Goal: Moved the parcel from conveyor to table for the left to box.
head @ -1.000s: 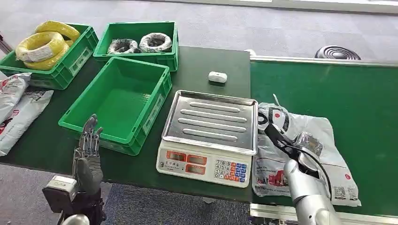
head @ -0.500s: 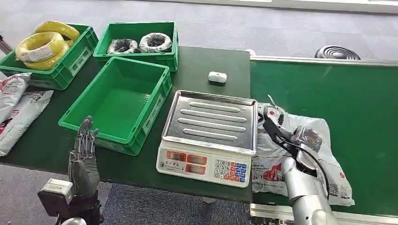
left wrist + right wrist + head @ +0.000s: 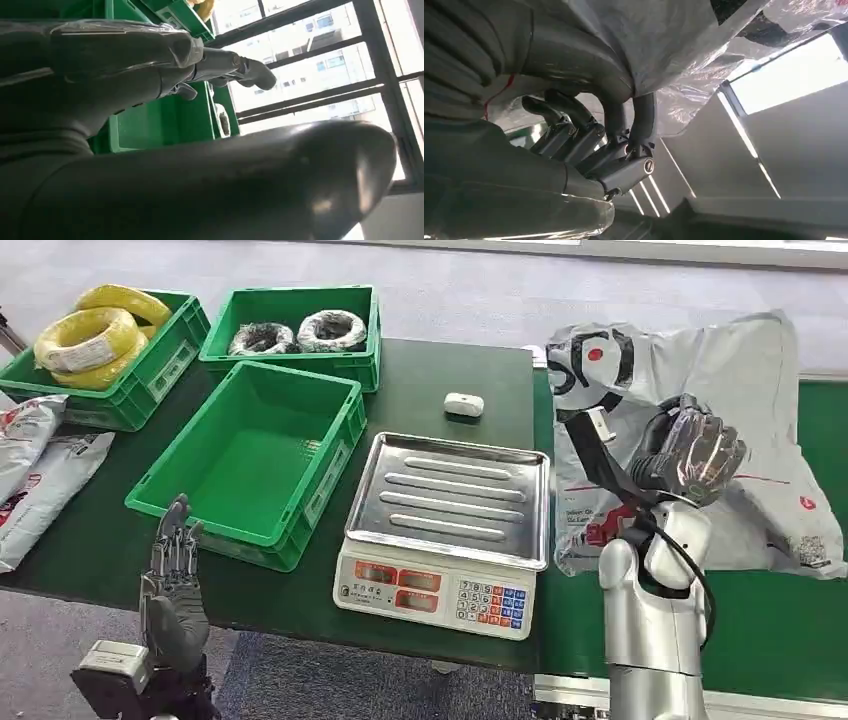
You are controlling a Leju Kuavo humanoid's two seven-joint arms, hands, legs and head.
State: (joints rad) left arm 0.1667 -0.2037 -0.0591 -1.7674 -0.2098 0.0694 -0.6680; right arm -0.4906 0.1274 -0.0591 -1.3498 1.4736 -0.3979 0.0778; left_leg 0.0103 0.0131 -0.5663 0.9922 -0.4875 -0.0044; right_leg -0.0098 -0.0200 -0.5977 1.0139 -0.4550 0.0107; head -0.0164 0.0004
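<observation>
1. The right hand (image 3: 690,450) gripped the parcel (image 3: 740,410), which hung above the conveyor (image 3: 800,640).
2. The table (image 3: 440,380) lay toward nine o'clock of it, past the scale (image 3: 450,500).
3. The left hand (image 3: 172,585), released and holding nothing, waited at the table's near edge.

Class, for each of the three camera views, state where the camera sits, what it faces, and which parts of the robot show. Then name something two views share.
Head view: high on the body, facing down at the scale, crates and belt; both arms show.
Left wrist view: behind the left hand, facing a green crate and windows.
Right wrist view: behind the right hand, facing the parcel.
Shared: head and right wrist views show the right hand gripping the parcel.
</observation>
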